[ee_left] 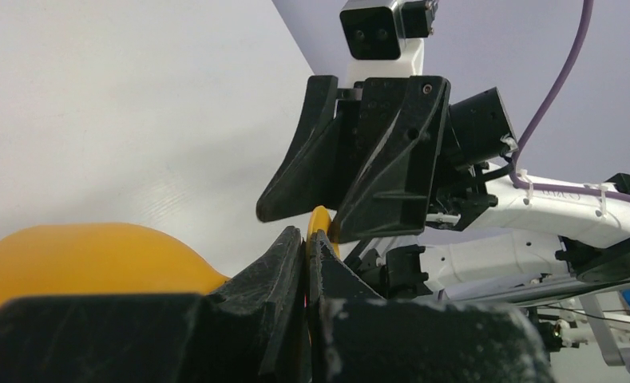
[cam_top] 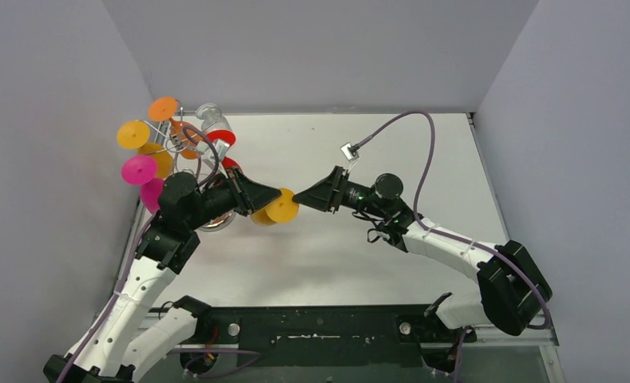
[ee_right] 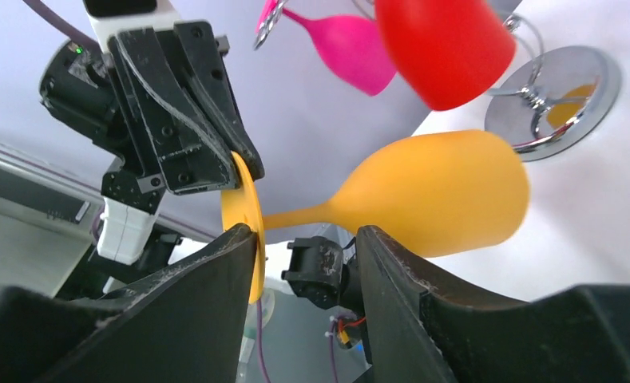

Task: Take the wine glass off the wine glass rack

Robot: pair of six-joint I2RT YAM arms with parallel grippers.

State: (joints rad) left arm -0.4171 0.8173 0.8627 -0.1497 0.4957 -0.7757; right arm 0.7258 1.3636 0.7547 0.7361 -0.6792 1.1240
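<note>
My left gripper is shut on the rim of the round foot of an orange wine glass. It holds the glass upside down, apart from the wine glass rack. The glass's bowl points down at the table. My right gripper is open, its jaws above and below the foot's rim. One of its fingers lies against the foot. In the right wrist view the left gripper pinches the foot from above.
The rack stands at the far left corner by the left wall and carries several glasses: orange, pink and red. A red bowl and a pink bowl hang to the left of the held glass.
</note>
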